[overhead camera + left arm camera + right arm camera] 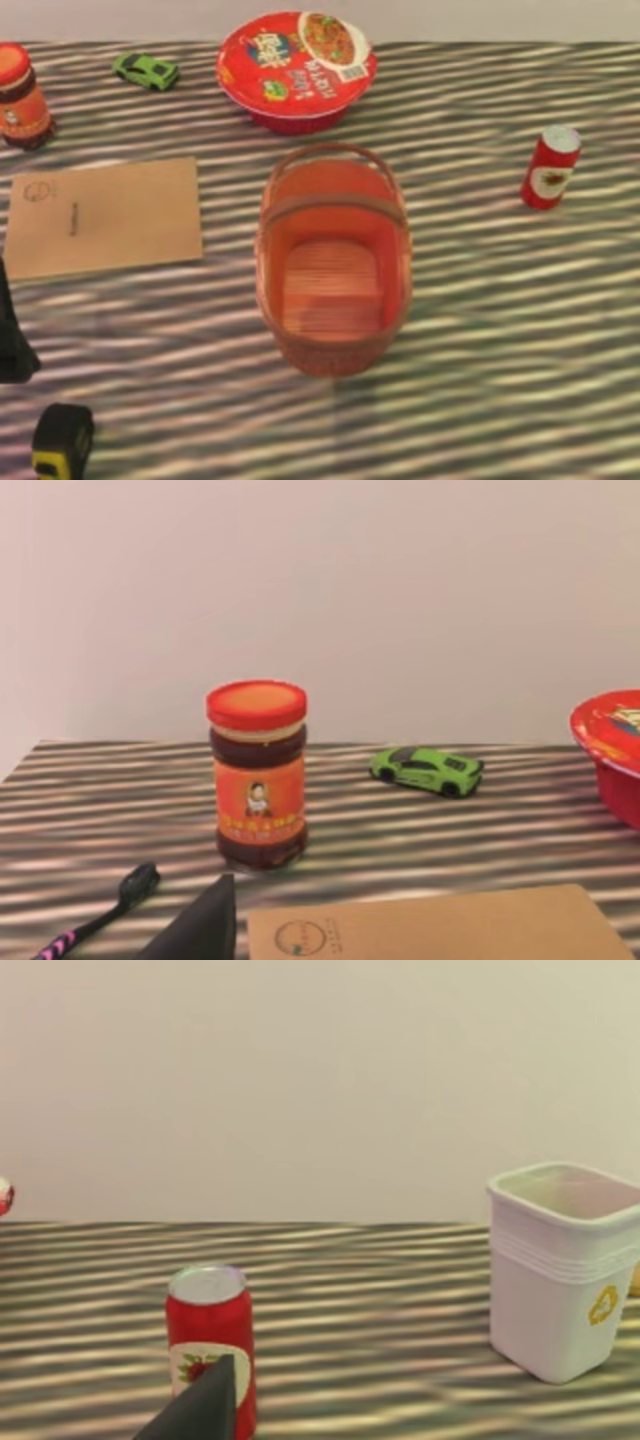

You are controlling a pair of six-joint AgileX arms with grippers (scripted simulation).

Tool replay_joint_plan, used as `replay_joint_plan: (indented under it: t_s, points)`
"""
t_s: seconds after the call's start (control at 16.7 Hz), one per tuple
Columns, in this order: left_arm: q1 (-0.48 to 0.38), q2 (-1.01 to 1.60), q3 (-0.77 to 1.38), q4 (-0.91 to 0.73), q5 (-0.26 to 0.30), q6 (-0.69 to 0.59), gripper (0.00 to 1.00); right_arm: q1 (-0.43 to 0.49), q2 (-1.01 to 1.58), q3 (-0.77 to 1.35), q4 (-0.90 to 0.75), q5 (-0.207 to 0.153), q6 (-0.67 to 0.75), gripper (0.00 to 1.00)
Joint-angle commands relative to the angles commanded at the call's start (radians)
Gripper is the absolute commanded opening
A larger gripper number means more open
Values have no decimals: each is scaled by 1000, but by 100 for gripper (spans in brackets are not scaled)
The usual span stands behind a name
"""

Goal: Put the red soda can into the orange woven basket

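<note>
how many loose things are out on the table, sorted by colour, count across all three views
Red or orange: 5 (red soda can, orange woven basket, noodle bowl, sauce jar, tan-orange thing partly hidden behind the bin)
Green: 1 (toy car)
Brown: 1 (notebook)
Black and yellow: 1 (tape measure)
Black: 1 (toothbrush)
White: 1 (bin)
Total: 10

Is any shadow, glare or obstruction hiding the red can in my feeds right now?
Top view: the red soda can stands evenly lit, unobstructed, at the right of the table. Right wrist view: a dark part of the right gripper overlaps its lower side. Left wrist view: can not in frame.
</note>
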Motion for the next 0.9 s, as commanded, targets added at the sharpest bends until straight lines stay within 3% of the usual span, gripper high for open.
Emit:
replay_joint_plan:
  t_s: [0.42,0.9]
  points:
    - [0,0,0,0,0,0,100,23,141,137,-84,-16,-31,100]
    - [0,0,0,0,0,0,100,80,762,759,-461,-33,-166,100]
